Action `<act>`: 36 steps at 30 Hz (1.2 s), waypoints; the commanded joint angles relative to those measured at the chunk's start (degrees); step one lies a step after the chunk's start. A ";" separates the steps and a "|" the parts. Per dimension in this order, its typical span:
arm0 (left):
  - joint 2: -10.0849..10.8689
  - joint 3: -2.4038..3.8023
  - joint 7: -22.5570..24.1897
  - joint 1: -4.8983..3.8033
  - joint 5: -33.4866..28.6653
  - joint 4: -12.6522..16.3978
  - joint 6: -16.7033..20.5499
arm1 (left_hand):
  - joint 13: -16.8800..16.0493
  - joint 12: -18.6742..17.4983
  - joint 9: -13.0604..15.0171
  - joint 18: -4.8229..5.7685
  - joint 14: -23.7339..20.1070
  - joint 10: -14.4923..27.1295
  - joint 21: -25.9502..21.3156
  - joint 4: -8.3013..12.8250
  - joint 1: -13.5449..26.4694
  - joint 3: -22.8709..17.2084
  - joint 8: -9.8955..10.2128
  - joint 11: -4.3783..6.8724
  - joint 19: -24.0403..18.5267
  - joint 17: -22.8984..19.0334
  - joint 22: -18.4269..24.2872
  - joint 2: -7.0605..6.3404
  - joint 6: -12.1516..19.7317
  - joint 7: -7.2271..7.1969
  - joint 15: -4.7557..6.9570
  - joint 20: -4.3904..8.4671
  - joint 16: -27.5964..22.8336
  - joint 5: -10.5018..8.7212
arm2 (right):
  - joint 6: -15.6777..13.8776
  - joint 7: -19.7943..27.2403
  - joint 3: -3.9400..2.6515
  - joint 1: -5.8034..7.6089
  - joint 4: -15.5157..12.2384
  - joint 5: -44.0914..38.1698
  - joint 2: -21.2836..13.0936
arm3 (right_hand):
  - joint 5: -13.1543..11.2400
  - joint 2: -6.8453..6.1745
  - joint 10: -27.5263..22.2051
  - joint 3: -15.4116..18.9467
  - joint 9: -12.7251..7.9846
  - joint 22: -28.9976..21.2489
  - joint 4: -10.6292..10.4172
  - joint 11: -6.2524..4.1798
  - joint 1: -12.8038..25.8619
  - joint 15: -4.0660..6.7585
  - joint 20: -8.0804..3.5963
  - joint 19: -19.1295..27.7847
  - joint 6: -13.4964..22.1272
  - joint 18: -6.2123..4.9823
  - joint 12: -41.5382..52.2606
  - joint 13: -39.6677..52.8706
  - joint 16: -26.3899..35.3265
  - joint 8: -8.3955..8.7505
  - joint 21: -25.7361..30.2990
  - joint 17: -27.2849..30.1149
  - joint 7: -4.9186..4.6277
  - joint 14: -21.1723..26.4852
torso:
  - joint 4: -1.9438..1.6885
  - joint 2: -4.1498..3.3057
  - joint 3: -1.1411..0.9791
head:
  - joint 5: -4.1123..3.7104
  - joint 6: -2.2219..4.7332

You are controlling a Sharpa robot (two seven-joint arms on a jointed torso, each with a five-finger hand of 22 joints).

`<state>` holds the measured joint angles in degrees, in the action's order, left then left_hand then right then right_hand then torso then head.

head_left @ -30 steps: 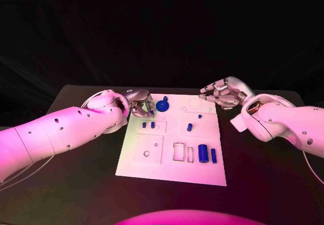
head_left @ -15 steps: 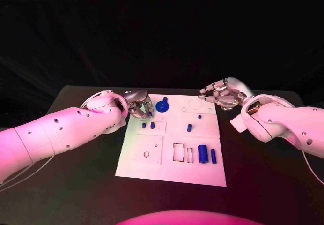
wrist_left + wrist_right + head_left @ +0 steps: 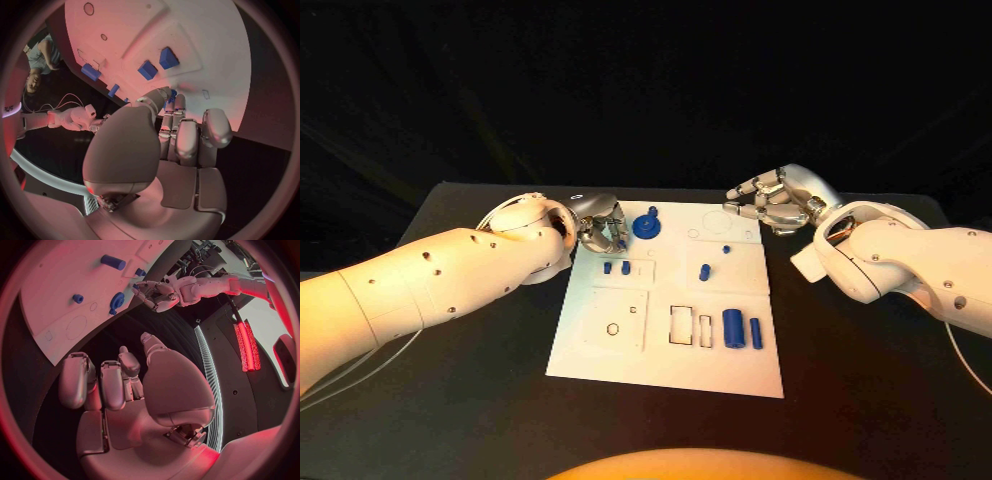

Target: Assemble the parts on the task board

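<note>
Left hand [image 3: 603,232] pinching small blue part [image 3: 646,226], right hand [image 3: 776,200] clenched, black table [image 3: 877,370]

Dim, dark surround; warm light on arms; fisheye bending in wrist views.

The left hand [image 3: 603,232] is at the board's [image 3: 678,300] far left corner, fingers curled in. The right hand [image 3: 776,203] is just beyond its far right corner, fingers curled, holding nothing.

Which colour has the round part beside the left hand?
Blue: the round part, best seen in the head view.
</note>
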<state>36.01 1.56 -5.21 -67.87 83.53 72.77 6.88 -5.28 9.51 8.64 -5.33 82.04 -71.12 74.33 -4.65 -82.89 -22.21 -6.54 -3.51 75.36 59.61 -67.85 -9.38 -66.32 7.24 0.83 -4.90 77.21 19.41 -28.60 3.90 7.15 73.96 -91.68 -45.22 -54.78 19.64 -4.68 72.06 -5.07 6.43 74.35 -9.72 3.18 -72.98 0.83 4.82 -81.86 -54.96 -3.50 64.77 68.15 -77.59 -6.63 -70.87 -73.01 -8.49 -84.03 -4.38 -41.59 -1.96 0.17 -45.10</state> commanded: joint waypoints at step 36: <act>-0.47 -0.05 -0.57 0.07 0.14 -0.38 -2.16 | -0.26 -0.61 -0.03 -0.35 0.30 -0.43 -0.20 0.54 0.81 0.27 0.58 0.08 0.26 0.00 0.33 -0.07 -0.16 0.08 -0.05 -0.05 0.23 -0.17 | 0.30 0.27 -0.01 -0.11 0.09 -0.49 0.12 | 0.38 0.34 0.39 0.30 -0.02 -0.08 -0.03 0.11 -0.06 0.36 -0.02 0.06 -0.28 -0.88 0.17 0.00 0.18 -0.32 0.23 0.05 0.23 -2.03 | -0.01 0.01 0.00 | 0.18 -0.25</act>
<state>35.54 1.53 -5.48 -67.83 83.56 72.36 5.48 -5.57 9.11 8.67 -5.33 82.03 -71.32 74.33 -4.50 -82.67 -22.05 -6.25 -3.30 75.35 59.52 -67.63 -9.59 -66.52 7.02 0.83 -4.91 77.21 19.41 -28.59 3.87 7.15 73.90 -91.61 -45.26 -54.73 19.64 -4.68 72.06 -5.07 6.43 74.34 -9.72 3.18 -72.98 0.83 4.82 -81.86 -54.96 -3.50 64.77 68.13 -77.59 -6.63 -70.87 -73.01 -8.49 -84.03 -4.41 -41.58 -1.97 0.31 -45.35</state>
